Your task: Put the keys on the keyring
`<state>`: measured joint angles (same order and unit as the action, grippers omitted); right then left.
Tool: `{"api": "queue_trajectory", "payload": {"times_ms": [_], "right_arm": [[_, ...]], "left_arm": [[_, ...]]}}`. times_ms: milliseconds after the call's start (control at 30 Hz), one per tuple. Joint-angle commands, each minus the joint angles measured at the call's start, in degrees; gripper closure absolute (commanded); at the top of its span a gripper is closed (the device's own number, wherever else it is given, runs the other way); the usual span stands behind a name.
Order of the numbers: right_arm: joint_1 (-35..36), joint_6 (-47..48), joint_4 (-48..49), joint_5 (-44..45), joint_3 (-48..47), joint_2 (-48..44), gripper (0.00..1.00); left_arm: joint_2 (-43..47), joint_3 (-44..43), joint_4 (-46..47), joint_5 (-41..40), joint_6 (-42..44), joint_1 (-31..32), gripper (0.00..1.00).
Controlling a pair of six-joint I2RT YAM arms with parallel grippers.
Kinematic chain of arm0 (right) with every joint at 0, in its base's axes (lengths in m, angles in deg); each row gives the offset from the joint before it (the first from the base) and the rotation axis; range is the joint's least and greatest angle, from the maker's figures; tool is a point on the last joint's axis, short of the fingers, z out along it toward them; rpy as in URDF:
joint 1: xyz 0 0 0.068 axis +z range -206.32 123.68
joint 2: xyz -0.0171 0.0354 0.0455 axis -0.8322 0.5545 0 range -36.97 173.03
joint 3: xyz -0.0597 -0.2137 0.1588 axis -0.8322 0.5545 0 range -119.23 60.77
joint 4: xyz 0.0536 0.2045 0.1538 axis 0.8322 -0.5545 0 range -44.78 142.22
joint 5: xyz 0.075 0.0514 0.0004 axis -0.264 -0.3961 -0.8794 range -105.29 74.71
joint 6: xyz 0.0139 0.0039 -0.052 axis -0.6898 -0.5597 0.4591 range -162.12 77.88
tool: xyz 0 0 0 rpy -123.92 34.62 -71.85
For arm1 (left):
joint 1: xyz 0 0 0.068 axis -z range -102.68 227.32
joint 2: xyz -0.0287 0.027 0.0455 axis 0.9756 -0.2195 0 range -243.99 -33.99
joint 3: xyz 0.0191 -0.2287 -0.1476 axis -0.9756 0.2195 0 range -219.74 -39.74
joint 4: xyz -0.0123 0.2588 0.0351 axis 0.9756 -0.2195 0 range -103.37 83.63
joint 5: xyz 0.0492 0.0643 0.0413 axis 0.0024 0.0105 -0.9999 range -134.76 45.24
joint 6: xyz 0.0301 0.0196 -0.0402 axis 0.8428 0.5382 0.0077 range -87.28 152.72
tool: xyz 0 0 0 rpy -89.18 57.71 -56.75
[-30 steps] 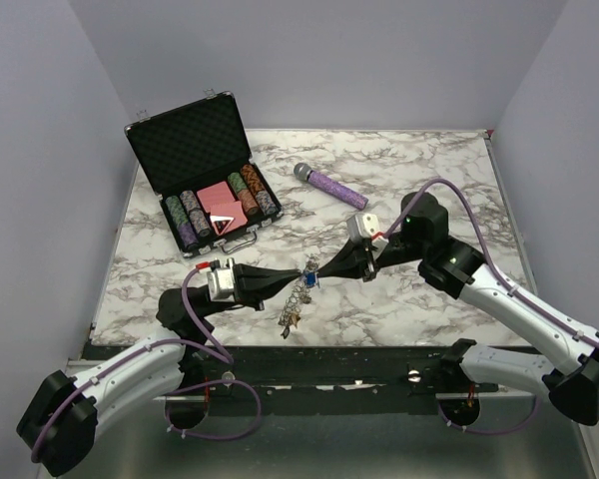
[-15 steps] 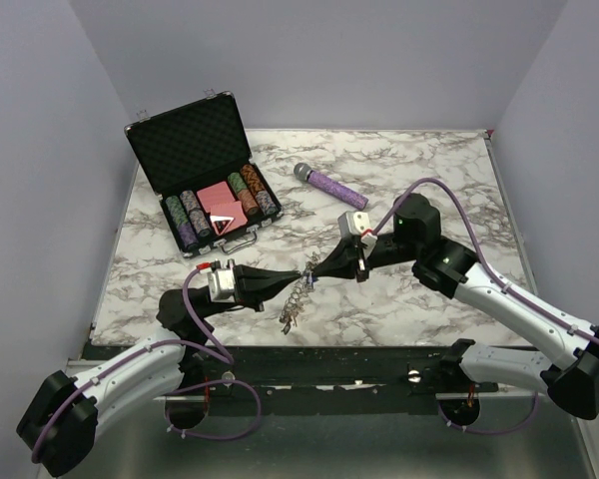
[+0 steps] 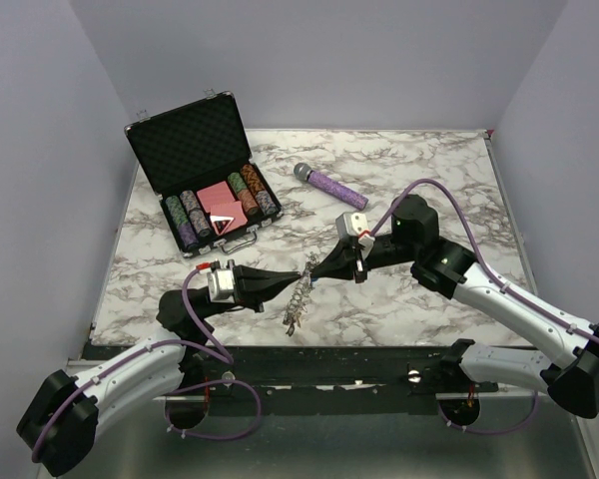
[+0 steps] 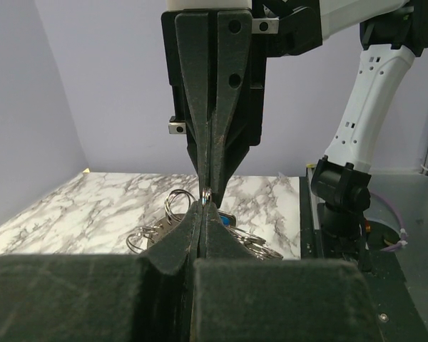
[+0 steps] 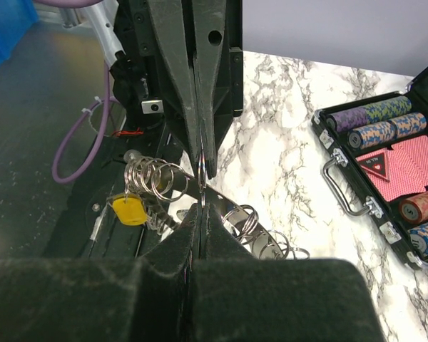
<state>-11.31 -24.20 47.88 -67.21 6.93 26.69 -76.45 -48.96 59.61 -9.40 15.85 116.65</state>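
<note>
My left gripper [image 3: 301,272] and right gripper [image 3: 317,271] meet tip to tip above the table's front middle. Both are shut on one thin silvery ring [image 5: 202,187], seen edge-on between them; it also shows in the left wrist view [image 4: 207,195]. From it hangs the bunch [image 3: 297,303]: a silvery strip with holes [image 5: 232,208] carrying several split rings, which I take for the keyring. A yellow-capped key [image 5: 130,210] hangs at its low end and a blue-capped key [image 4: 226,219] sits near the top. Other keys are hidden in the bunch.
An open black case [image 3: 192,148] with poker chips and cards stands at the back left; it also shows in the right wrist view [image 5: 357,196]. A purple microphone [image 3: 329,184] lies behind the grippers. The table's front edge [image 3: 309,349] is just below the hanging bunch.
The right gripper has shifted slightly left and away from me. The hanging bunch has swung a little right. Both grippers stay shut at the same meeting point.
</note>
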Motion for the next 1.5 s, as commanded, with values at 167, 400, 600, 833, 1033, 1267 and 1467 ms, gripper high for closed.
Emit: {"api": "queue_trajectory", "payload": {"times_ms": [167,400,600,833,1033,1267,1467], "right_arm": [[0.78,0.81,0.38,0.68,-1.97,0.24,1.00],[0.95,0.99,0.47,0.77,-1.97,0.33,0.99],[1.04,1.25,0.56,0.86,-2.05,0.33,1.00],[1.13,3.70,-1.11,1.38,-2.76,0.33,1.00],[1.22,8.62,-5.06,1.74,-4.25,0.50,1.00],[1.22,15.57,-9.54,1.56,-5.04,0.77,0.99],[1.39,17.85,-10.60,2.09,-5.22,0.94,1.00]], "left_arm": [[0.01,0.25,4.42,-0.46,-0.72,-0.40,1.00],[-0.52,0.25,4.69,-0.02,-1.07,-0.31,1.00],[-1.13,0.16,4.86,0.50,-1.33,-0.40,1.00],[-1.23,-0.28,4.43,2.08,-2.21,-0.31,1.00],[-0.88,-0.98,2.85,3.93,-3.00,-0.40,1.00],[-0.96,-1.60,2.05,5.95,-4.23,-0.40,1.00],[-1.49,-1.77,2.76,7.36,-5.29,-0.48,1.00]]}}
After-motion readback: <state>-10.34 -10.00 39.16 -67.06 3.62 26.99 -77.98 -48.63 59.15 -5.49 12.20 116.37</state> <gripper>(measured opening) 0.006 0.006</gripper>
